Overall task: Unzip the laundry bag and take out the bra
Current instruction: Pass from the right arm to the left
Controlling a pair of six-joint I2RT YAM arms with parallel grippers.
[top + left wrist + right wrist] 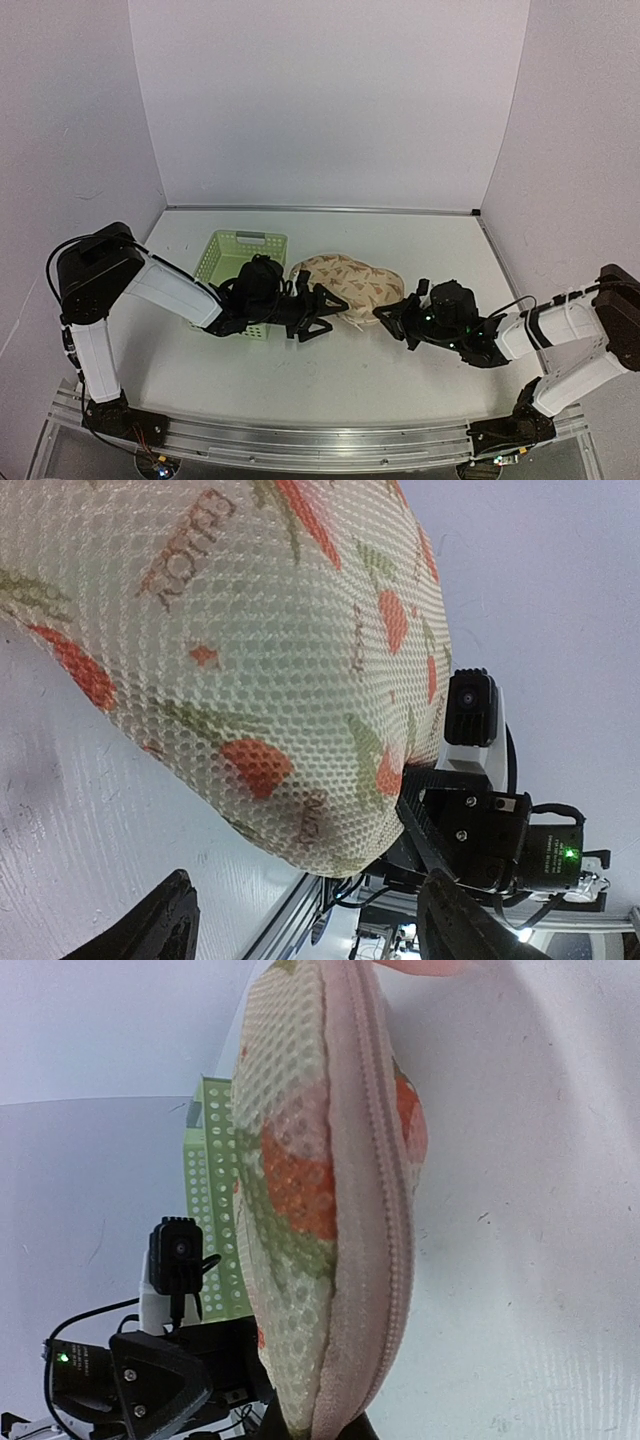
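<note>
On the table (pixel 330 375), near its middle, the laundry bag (pixel 350 283) lies just right of the green basket (pixel 228 248). I cannot tell from above whether the two touch. Both arms reach in low from either side, and the bag sits between them.

From my left wrist camera, the left gripper (pixel 332 312) is spread wide. Its two dark fingers (pixel 165 925) stand far apart at the bottom of the view. The bag's printed mesh (pixel 250 660) fills the space ahead of them, with white table showing between fabric and fingertips. The left gripper holds nothing that I can see.

The right gripper (pixel 381 315) meets the bag's right end. In my right wrist view I see the bag edge-on, its pale pink zip edging (pixel 375 1210) running top to bottom. The stretch of zip I can see is closed. At the bottom of that frame, dark fingertips sit tight against both sides of the pink edge, so I read this gripper as pinched onto the bag's end. Behind the bag, the basket's holed wall (pixel 210 1210) stands upright.
</note>
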